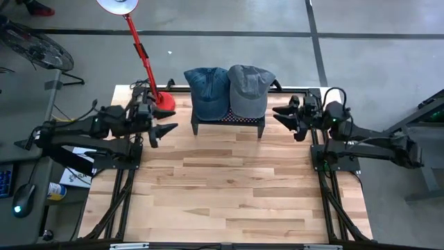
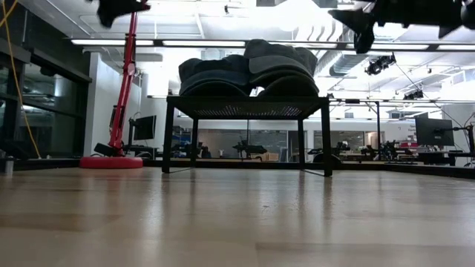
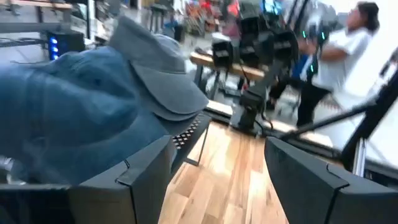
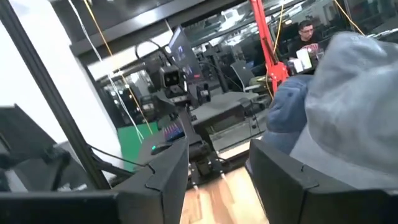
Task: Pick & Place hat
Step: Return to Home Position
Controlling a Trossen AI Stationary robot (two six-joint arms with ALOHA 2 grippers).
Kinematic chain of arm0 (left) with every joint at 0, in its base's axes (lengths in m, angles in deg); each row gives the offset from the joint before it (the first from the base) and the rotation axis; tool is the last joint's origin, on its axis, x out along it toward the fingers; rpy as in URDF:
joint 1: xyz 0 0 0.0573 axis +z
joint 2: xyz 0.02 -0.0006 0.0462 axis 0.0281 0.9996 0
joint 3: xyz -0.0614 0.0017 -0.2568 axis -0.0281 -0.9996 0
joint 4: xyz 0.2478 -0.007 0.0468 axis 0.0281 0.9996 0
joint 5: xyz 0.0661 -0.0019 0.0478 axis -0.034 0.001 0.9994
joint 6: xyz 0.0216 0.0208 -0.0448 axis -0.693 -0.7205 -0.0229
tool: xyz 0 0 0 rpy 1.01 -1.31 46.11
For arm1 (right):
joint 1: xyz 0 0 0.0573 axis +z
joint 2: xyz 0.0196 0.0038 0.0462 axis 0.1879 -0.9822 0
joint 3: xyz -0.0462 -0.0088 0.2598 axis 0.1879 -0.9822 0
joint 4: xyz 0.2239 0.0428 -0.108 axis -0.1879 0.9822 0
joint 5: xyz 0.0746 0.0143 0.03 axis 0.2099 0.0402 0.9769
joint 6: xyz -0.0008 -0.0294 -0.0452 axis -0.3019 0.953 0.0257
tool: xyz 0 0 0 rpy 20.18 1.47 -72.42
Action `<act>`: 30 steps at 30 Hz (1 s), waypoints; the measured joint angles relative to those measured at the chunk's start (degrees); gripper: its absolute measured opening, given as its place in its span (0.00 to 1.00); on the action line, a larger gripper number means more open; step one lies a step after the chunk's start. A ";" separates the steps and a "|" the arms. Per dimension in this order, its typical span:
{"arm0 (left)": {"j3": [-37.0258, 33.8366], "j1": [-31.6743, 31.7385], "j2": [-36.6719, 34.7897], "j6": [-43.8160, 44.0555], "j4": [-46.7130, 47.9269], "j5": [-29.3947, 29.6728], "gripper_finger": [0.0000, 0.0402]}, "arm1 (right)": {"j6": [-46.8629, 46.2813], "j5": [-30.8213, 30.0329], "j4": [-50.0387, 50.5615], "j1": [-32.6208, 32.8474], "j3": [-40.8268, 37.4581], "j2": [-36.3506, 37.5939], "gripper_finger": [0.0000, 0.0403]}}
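While caps point(image 1: 248, 90) top shelf point(image 1: 229, 120), wrist view shows person point(image 3: 329, 59)

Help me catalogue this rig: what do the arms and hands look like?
Left arm and right arm are black jointed links with black cables looping near the wrists. Left hand and right hand each have two dark, angular, wedge-shaped fingers.
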 joint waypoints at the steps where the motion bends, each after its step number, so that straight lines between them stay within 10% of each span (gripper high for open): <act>1: -2.44 0.00 -2.06 0.95 -1.19 0.60 0.62 | -0.68 -0.05 -1.55 0.00 -1.36 0.28 0.40; 13: -21.65 0.00 -20.22 8.41 -5.43 3.77 0.62 | -6.10 -1.66 -9.19 0.82 -9.46 0.92 0.40; 30: -31.84 -0.02 -22.48 12.76 -8.70 2.72 0.62 | -4.88 -19.01 -17.08 16.46 -16.08 0.71 0.40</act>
